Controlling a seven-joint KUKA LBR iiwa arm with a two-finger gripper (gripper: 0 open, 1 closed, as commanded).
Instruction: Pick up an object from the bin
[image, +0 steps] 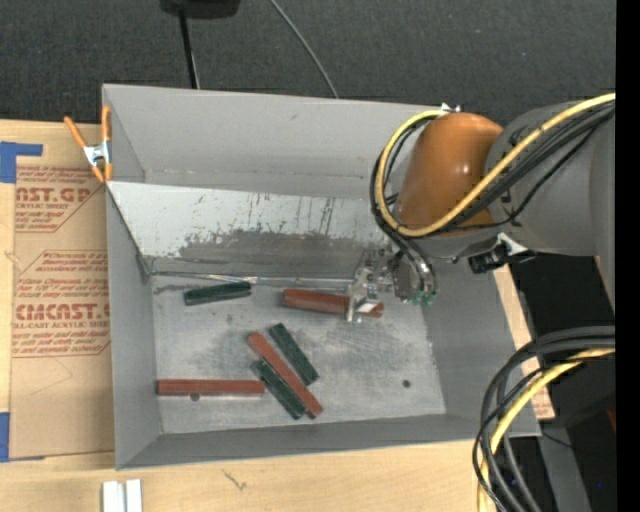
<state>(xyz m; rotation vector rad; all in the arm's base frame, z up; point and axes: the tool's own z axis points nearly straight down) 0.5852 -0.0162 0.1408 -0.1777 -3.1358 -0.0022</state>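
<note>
Covering a red-brown bar's (312, 300) right end, gripper (362, 300) in grey bin (250, 130)
Open or clamped on it, I cannot tell

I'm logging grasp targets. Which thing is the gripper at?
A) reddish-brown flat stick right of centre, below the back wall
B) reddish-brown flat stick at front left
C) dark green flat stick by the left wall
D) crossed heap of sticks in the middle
A: the gripper is at the right end of the reddish-brown flat stick below the back wall, apart from the crossed heap of sticks.
</note>
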